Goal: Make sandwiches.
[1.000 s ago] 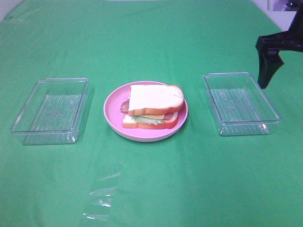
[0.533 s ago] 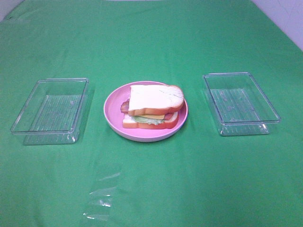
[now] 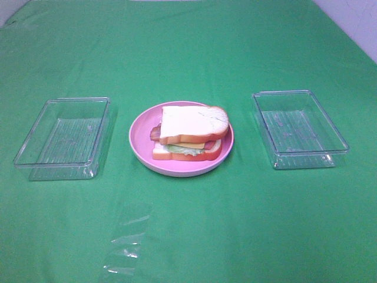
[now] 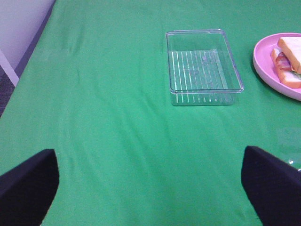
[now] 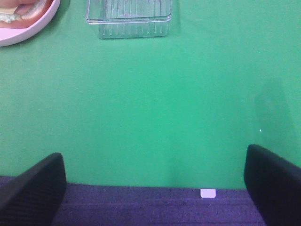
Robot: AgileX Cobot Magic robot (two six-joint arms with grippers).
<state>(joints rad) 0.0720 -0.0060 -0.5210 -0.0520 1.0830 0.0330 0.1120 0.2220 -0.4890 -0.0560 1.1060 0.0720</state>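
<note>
green cloth (image 3: 194, 224): sandwich (image 3: 189, 133) on pink plate (image 3: 140, 137), well apart from both spread, empty end effectors (image 4: 149, 183) (image 5: 154, 181).

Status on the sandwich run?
Left gripper and right gripper both open, empty, clear of the work. Sandwich stacked on pink plate. Clear trays empty either side; nothing in the way.

Left gripper (image 4: 150, 188): two matte black fingers (image 4: 28, 186), broad, rounded at the ends, in the lower corners of the left wrist frame. Right gripper (image 5: 153, 186): same black fingers (image 5: 33, 188), faint ribbed texture, lower corners of the right wrist frame.
</note>
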